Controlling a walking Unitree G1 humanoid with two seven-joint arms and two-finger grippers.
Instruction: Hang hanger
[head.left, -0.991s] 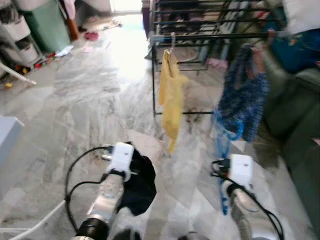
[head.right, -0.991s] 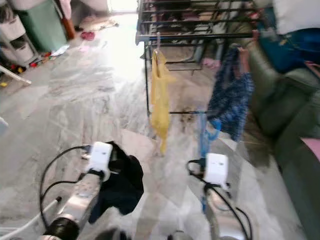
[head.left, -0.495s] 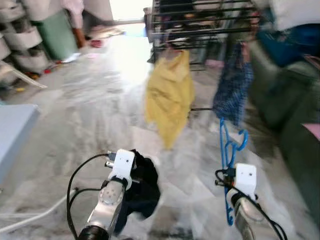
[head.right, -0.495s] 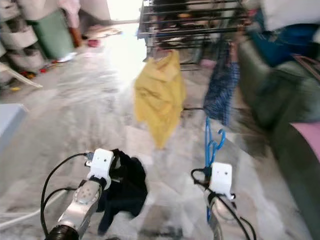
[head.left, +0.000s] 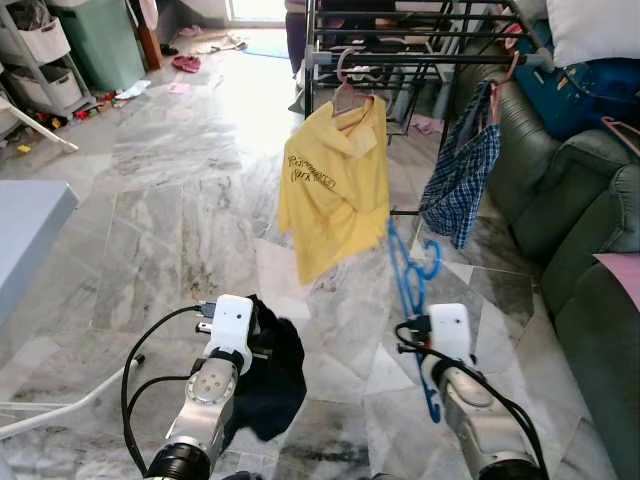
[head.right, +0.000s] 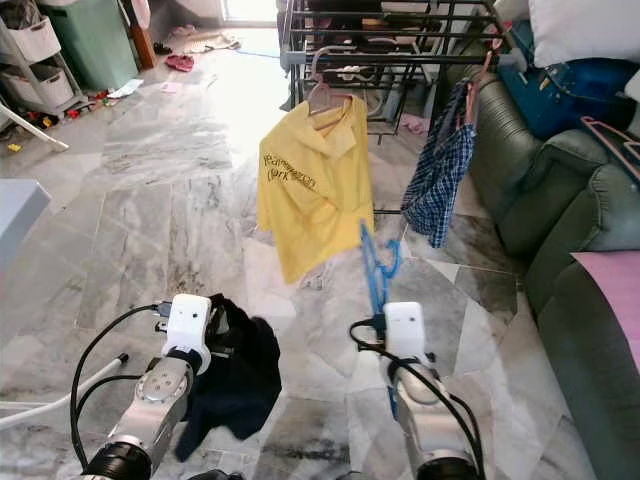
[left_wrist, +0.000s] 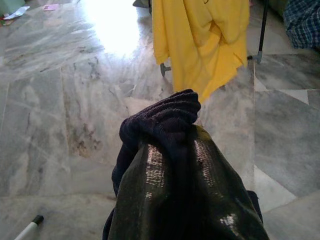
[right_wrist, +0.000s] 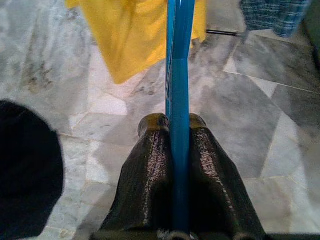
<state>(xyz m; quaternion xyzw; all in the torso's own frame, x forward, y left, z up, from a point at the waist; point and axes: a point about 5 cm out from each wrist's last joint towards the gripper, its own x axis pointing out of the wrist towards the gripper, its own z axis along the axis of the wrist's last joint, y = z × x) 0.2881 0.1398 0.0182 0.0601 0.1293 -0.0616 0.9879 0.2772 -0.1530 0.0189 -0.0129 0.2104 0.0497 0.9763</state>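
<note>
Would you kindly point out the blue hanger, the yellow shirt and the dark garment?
blue hanger (head.right: 374, 262): right eye view, upper loops.
yellow shirt (head.left: 335, 190): left eye view, chest area.
dark garment (left_wrist: 165, 117): left wrist view, bunched top fold.

Ahead, drying rack (head.left: 420, 40) on the floor (head.left: 170, 200); shirt (head.left: 335, 185) hanging from its front rail, checked garment (head.left: 460, 185) to the right of it. Sofa (head.left: 585, 230) along the right, beside the rack. Shelves (head.left: 35, 60) and bin (head.left: 95, 40) far left. Nearest, dark cloth (head.left: 270, 375) at left, hanger (head.left: 410, 285) upright at right, before the shirt.
</note>
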